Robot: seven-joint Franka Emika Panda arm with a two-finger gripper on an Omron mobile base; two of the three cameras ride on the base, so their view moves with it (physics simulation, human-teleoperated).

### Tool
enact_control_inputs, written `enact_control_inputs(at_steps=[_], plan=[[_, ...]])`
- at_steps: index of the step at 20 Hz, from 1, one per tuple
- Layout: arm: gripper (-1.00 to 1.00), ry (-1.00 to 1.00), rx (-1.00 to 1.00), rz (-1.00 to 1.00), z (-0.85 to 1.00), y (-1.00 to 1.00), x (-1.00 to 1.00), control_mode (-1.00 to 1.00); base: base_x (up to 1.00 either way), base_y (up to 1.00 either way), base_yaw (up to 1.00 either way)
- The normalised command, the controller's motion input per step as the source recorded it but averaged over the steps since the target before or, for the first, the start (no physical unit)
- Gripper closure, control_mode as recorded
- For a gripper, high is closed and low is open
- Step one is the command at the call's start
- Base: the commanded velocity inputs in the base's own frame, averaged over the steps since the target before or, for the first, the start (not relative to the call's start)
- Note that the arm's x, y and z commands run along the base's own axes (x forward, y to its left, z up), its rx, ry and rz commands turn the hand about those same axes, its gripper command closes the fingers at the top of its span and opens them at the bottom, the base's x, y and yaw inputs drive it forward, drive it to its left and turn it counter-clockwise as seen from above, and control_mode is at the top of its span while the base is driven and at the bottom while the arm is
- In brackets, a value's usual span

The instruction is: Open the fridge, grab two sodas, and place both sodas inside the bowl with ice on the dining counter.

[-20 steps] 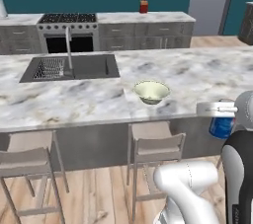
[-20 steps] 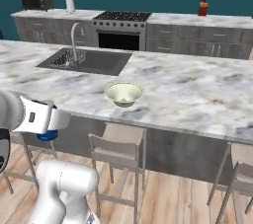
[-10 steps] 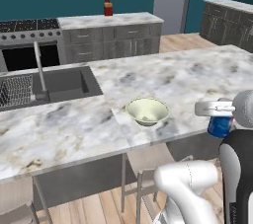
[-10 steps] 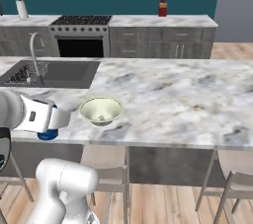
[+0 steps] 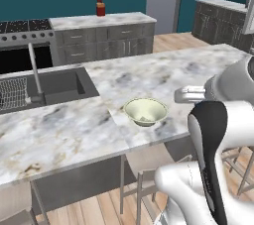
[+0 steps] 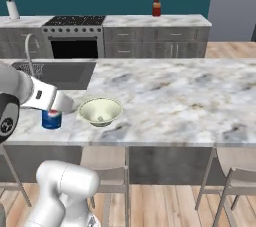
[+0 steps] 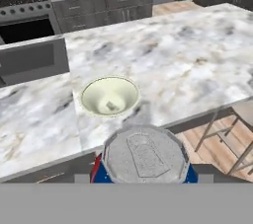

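We see the counter (image 6: pixel 175 96) with its sink (image 5: pixel 44 87) at the far left end. The bowl (image 6: pixel 100 111) sits near the front edge, a little ice (image 7: pixel 110 105) inside. Our gripper (image 6: pixel 53 115) holds the blue can (image 6: pixel 51 119) upright just beside the bowl, over the front edge.

Bowl (image 6: pixel 100 111) on dining counter (image 6: pixel 170 101), sink (image 5: pixel 47 87) behind-left, can (image 6: pixel 51 119) beside bowl.

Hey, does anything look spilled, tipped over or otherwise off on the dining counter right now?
Nothing stands out. The bowl sits upright on the dining counter with a small whitish lump inside, and nothing is spilled around it. The blue soda is upright in the gripper, near the counter's edge beside the bowl.
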Motion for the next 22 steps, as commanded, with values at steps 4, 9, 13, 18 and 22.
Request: enact_control_inputs(at_steps=[4,9,13,18,22], plan=[[1.0,0.35,0.0,0.07,-0.11,0.14,1.0,-1.0,0.0,0.0,0.0],[1.0,0.36,0.0,0.21,-0.29,0.09,1.0,-1.0,0.0,0.0,0.0],[1.0,0.27,-0.04,0.26,-0.45,0.12,0.9,-1.0,0.0,0.0,0.0],[1.0,0.21,-0.08,0.28,-0.53,0.0,0.66,-1.0,0.0,0.0,0.0],[1.0,0.24,-0.09,0.26,-0.5,0.0,0.59,-1.0,0.0,0.0,0.0]])
